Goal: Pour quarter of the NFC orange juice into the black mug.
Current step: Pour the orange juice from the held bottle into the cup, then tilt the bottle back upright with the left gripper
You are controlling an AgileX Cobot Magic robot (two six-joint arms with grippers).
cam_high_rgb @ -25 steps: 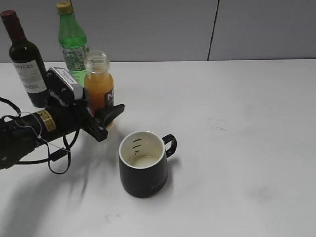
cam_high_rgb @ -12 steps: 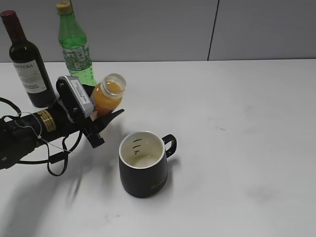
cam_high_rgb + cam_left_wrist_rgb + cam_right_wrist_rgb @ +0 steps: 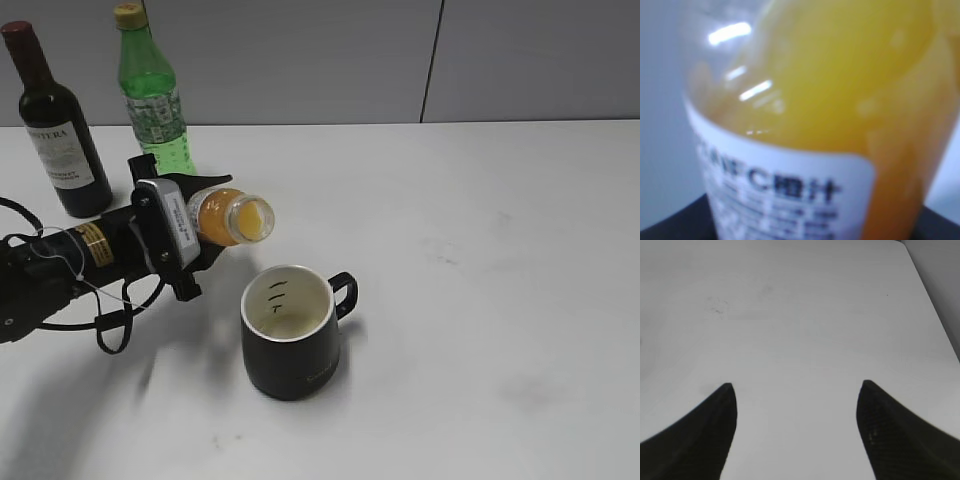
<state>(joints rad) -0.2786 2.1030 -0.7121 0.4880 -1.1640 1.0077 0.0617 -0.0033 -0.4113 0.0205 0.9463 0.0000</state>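
**Bottle tipped, mouth short of the mug**

The white worktop (image 3: 480,300) carries everything. The left gripper (image 3: 185,240) grasps the NFC orange juice (image 3: 230,217) by its body, holding it in the air with its long axis near horizontal and the open mouth facing right and slightly down. The black mug (image 3: 292,335) stands upright on the worktop, below and to the right of that mouth, handle to the right; the mouth appears to sit just left of the rim, not yet over it. Pouring likely needs a short shift rightward. The right gripper (image 3: 795,430) hangs over bare worktop, its fingers (image 3: 705,430) spread wide, holding nothing.
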